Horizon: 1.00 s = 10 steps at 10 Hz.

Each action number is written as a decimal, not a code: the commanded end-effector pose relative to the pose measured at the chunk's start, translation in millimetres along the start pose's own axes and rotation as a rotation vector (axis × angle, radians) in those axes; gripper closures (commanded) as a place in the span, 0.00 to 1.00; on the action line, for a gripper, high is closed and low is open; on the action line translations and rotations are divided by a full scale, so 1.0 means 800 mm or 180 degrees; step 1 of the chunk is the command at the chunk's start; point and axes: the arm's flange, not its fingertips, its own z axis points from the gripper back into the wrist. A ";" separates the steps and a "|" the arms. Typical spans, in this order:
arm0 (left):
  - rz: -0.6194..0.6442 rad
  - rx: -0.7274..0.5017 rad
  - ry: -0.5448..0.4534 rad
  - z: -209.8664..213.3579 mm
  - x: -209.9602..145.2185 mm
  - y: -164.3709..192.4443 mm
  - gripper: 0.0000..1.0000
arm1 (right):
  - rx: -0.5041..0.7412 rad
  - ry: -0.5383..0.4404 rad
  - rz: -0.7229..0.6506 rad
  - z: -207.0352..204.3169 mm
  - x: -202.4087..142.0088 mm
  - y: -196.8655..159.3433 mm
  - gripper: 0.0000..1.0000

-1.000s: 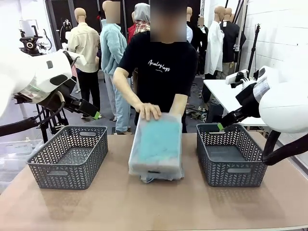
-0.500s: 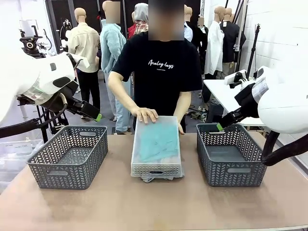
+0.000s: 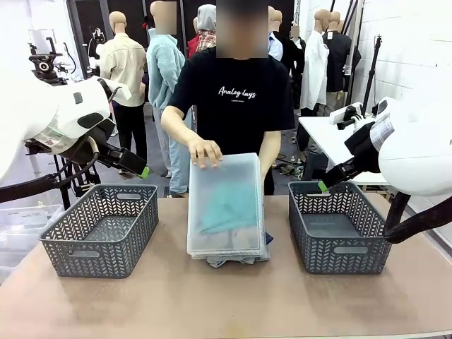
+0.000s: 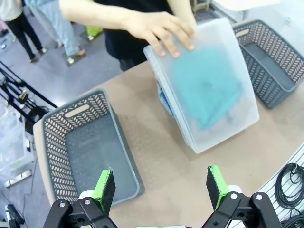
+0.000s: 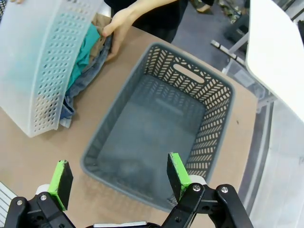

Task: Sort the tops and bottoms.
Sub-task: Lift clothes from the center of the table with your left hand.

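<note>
1. Two grey crates, left basket (image 3: 70, 236) and right basket (image 3: 339, 260), sit empty at either end of the worktop (image 3: 212, 304), presumably one per category.
2. Person's hand (image 3: 205, 152) holds a translucent bin (image 3: 226, 233) upended over the central heap, likely to dump it. Teal top (image 4: 204, 90) shows through; denim bottoms (image 5: 71, 97) poke out beneath.
3. Left pincer (image 4: 160, 178) and right pincer (image 5: 118, 175) hang raised, jaws wide, gripping nothing. Sorting not begun.

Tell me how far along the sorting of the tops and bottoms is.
Done: nothing; the left basket and right basket are both empty. In hand: a person's hand holds a translucent bin tilted, upturned over the pile, where a teal top and denim show. The left gripper and right gripper hang above, fingers apart, empty. Left: every garment needs sorting.
</note>
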 end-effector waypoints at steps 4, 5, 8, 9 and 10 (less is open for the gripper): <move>-0.0031 -0.0036 0.0002 0.000 0.000 0.001 0.00 | 0.0016 0.0006 -0.0003 -0.004 -0.001 -0.001 0.00; -0.0031 -0.0036 0.0002 0.000 0.000 0.001 0.00 | 0.0016 0.0006 -0.0003 -0.004 -0.001 -0.001 0.00; -0.0031 -0.0036 0.0002 0.000 0.000 0.001 0.00 | 0.0016 0.0006 -0.0003 -0.004 -0.001 -0.001 0.00; -0.0031 -0.0036 0.0002 0.000 0.000 0.001 0.00 | 0.0016 0.0006 -0.0003 -0.004 -0.001 -0.001 0.00; -0.0031 -0.0036 0.0002 0.000 0.000 0.001 0.00 | 0.0016 0.0006 -0.0003 -0.004 -0.001 -0.001 0.00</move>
